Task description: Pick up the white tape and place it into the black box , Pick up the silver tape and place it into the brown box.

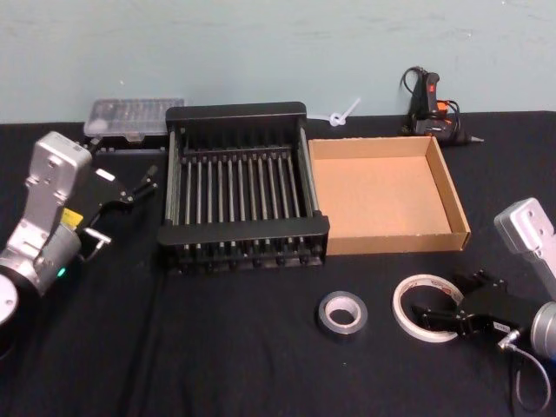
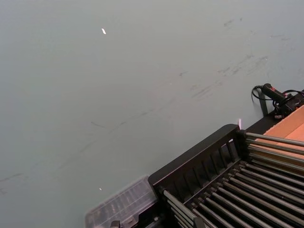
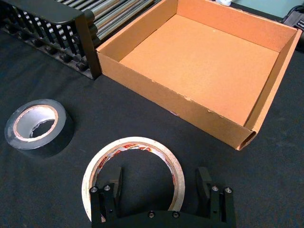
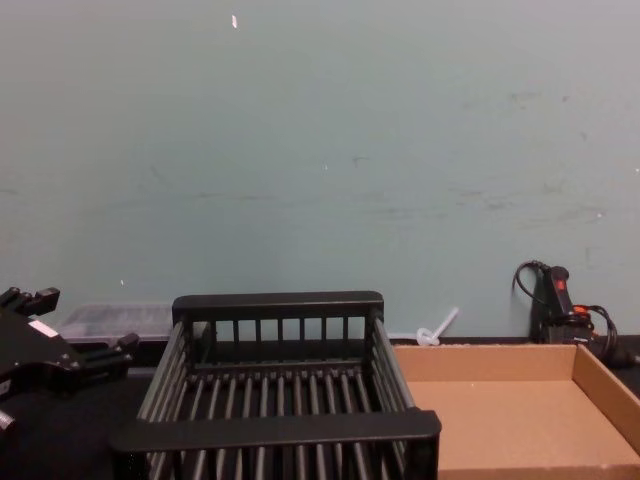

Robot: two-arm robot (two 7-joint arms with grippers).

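Note:
The white tape [image 1: 404, 300] lies flat on the black cloth near the front right. My right gripper [image 1: 445, 300] is open and low over it. In the right wrist view one finger [image 3: 114, 183] sits inside the white tape [image 3: 128, 145] and the other outside its wall. The silver tape [image 1: 341, 314] lies just left of it, also seen as the silver tape [image 3: 57, 135]. The black box [image 1: 243, 230] stands mid-table with the brown box [image 1: 400, 239] touching its right side; both look empty. My left gripper [image 1: 139, 184] hangs open left of the black box.
A clear plastic case [image 1: 135, 117] sits behind the black box's left corner. A glue gun [image 1: 430, 104] and a white zip tie [image 1: 343, 113] lie at the back by the wall. Bare black cloth [image 1: 217, 347] stretches across the front left.

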